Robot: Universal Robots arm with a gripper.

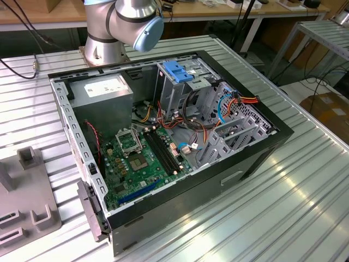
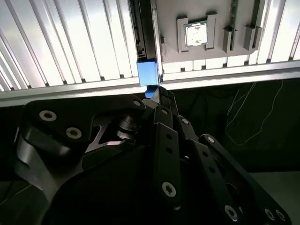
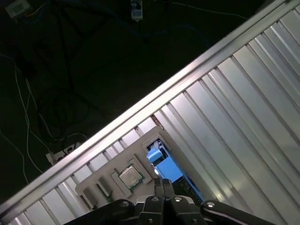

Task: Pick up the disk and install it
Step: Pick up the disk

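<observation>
The disk [image 2: 147, 74] stands on edge in a grey holder [image 2: 211, 54] on the slatted table, showing as a dark strip with a bright blue carrier end. In the first wrist view the disk [image 3: 164, 166] shows its blue end beside the holder [image 3: 105, 185]. My gripper [image 2: 158, 93] hangs just short of the blue end, over the table's edge rail. Its black fingers [image 3: 157, 187] lie close together with nothing seen between them. The open computer case [image 1: 256, 147] lies on the table in the exterior view.
A metal drive cage [image 1: 169, 93] with a fixed blue bracket [image 1: 180, 71] stands at the back of the case, beside cables and the green board [image 1: 142, 158]. A processor chip [image 2: 196, 34] sits in the grey holder. The arm's base [image 1: 122, 24] rises behind the case.
</observation>
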